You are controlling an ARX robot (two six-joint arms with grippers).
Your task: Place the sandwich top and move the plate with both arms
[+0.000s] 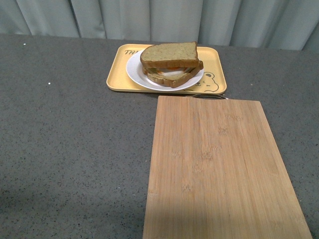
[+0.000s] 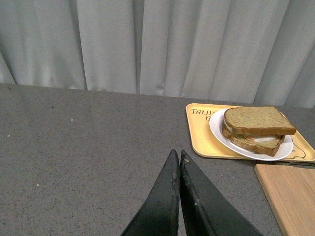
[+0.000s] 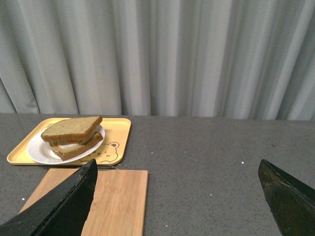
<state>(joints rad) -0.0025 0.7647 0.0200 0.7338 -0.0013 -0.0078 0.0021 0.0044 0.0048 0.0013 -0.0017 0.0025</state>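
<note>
The left gripper [image 2: 179, 158] is pressed closed and empty; the right gripper [image 3: 179, 169] gapes wide, holding nothing. The sandwich top [image 1: 169, 53] crowns the sandwich on the plate [image 1: 135, 71], which rests in the yellow tray [image 1: 116, 74] just behind the bamboo cutting board [image 1: 219, 169].

Bare grey tabletop [image 2: 88, 142] is seen ahead of the left gripper [image 2: 178, 156], whose fingers are pressed together; nothing is met before the yellow tray [image 2: 199, 137]; between the right gripper's [image 3: 177, 172] wide-spread fingers open table is seen; the wooden board [image 3: 115, 196] lies by one finger, short of the plate [image 3: 39, 153]; the curtain [image 3: 197, 54] closes the far edge.
</note>
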